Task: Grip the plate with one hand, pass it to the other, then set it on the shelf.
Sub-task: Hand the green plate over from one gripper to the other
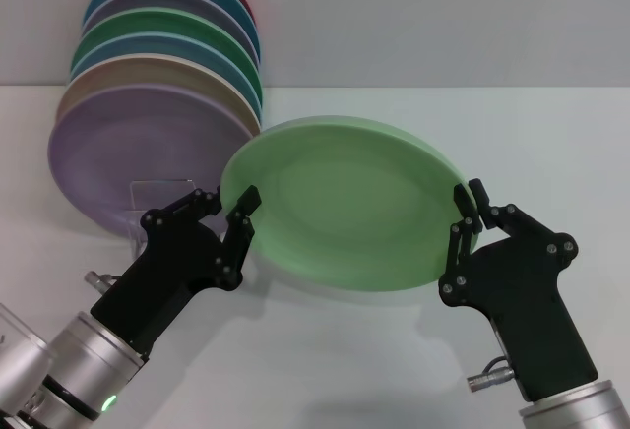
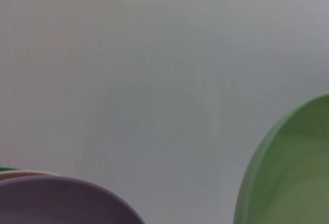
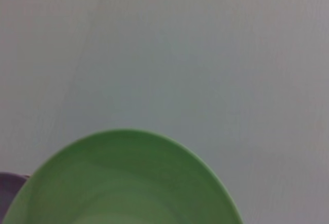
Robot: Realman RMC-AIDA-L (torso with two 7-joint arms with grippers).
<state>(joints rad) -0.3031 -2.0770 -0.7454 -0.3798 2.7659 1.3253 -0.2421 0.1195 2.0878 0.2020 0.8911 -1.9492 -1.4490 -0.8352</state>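
The pale mint-green plate (image 1: 345, 203) hangs tilted above the white table between my two grippers. My right gripper (image 1: 468, 209) is shut on the plate's right rim. My left gripper (image 1: 224, 203) is at the plate's left rim. I cannot tell whether its fingers touch it. The plate also shows in the left wrist view (image 2: 293, 172) and the right wrist view (image 3: 123, 183). The clear shelf (image 1: 157, 196) stands at the back left, just behind my left gripper, mostly hidden by plates.
Several coloured plates lean in a row at the back left, with a lavender plate (image 1: 128, 149) in front and a darker green one (image 1: 167, 30) farther back. The lavender plate also shows in the left wrist view (image 2: 56, 203). The white table (image 1: 532, 134) stretches to the right.
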